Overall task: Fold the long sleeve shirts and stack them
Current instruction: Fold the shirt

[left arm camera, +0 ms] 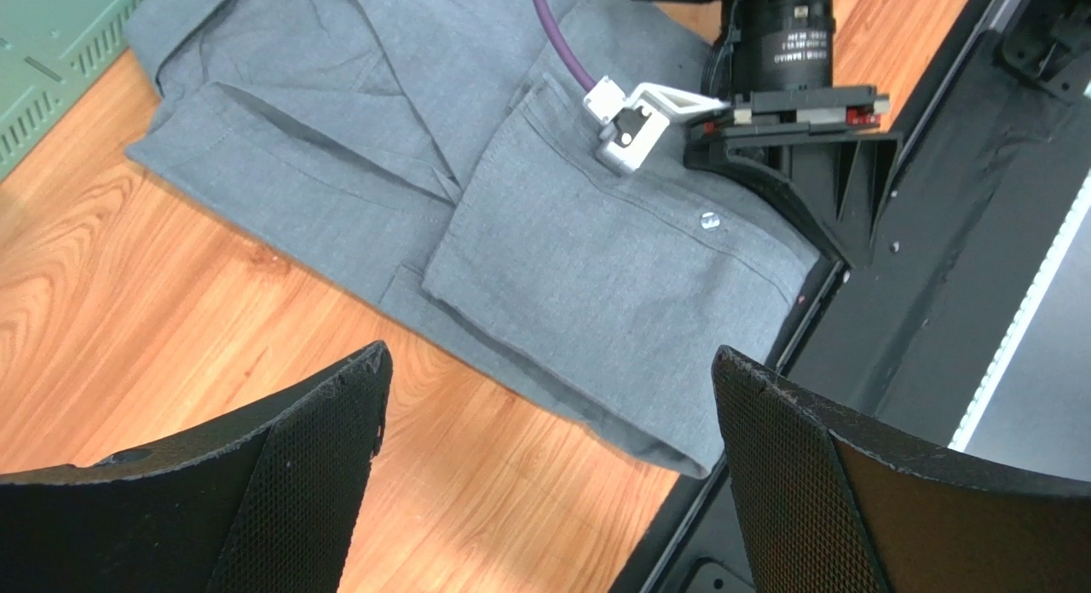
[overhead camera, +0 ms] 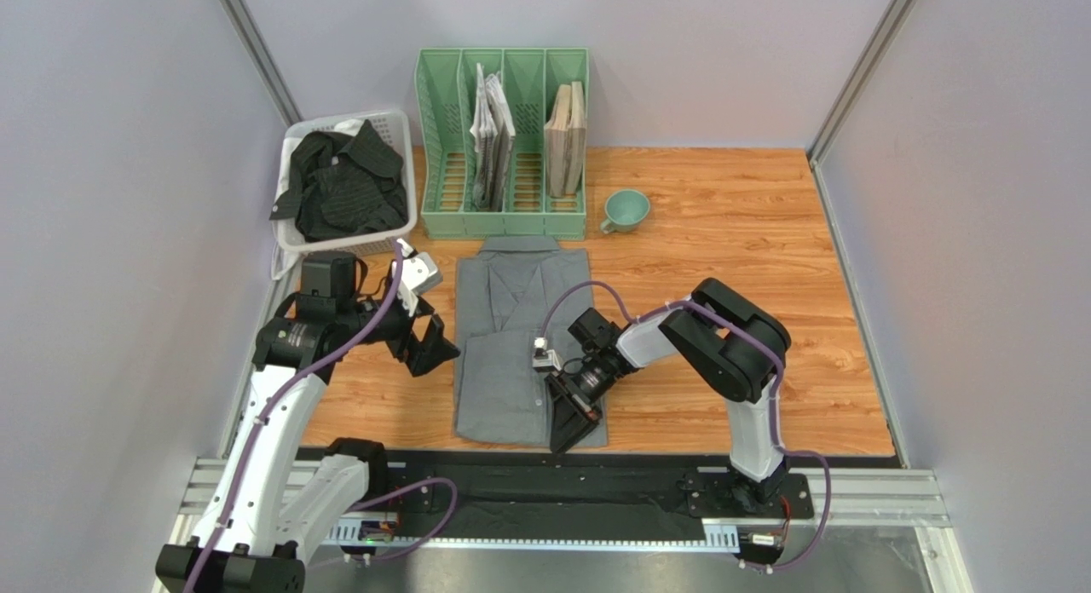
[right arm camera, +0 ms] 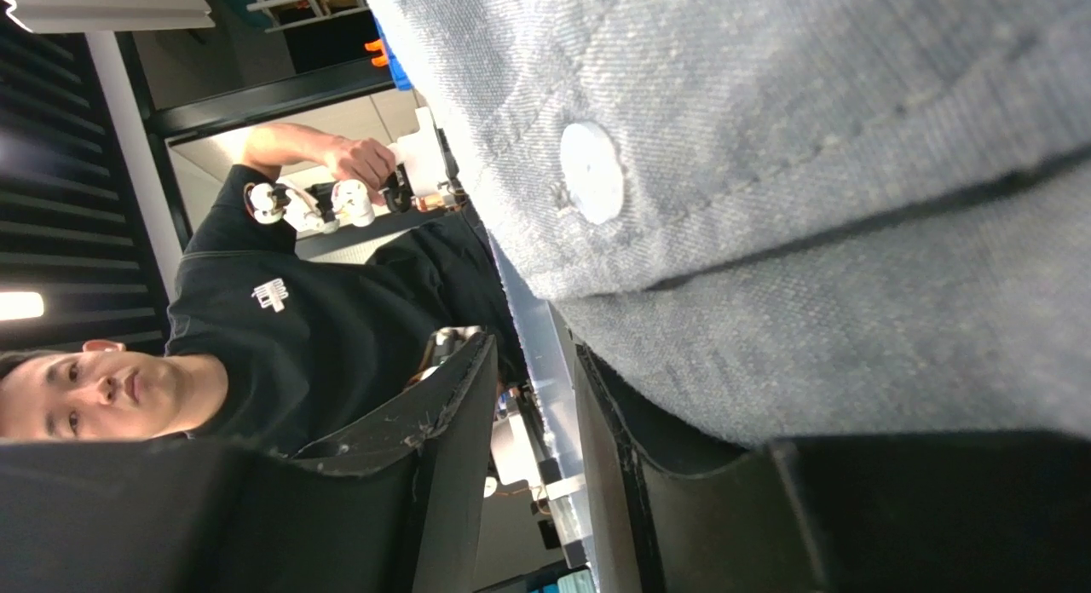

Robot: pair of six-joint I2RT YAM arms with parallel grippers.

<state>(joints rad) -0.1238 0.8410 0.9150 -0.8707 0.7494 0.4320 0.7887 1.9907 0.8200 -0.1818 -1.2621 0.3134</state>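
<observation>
Top external camera is looking steeply down from above and behind the arm bases, covering the whole table (overhead camera: 768, 235). Left wrist camera is facing the grey shirt (left arm camera: 576, 261) from nearby. Right wrist camera is sitting against that shirt, looking off-table.

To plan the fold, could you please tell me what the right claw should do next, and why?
Probably close on the near edge of the grey shirt: the right claw has its jaws apart, cloth resting on one finger, none between them.

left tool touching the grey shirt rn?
Apart. Left wrist view: the open left tool hangs in the air, and the grey shirt lies flat well below it, untouched.
</observation>
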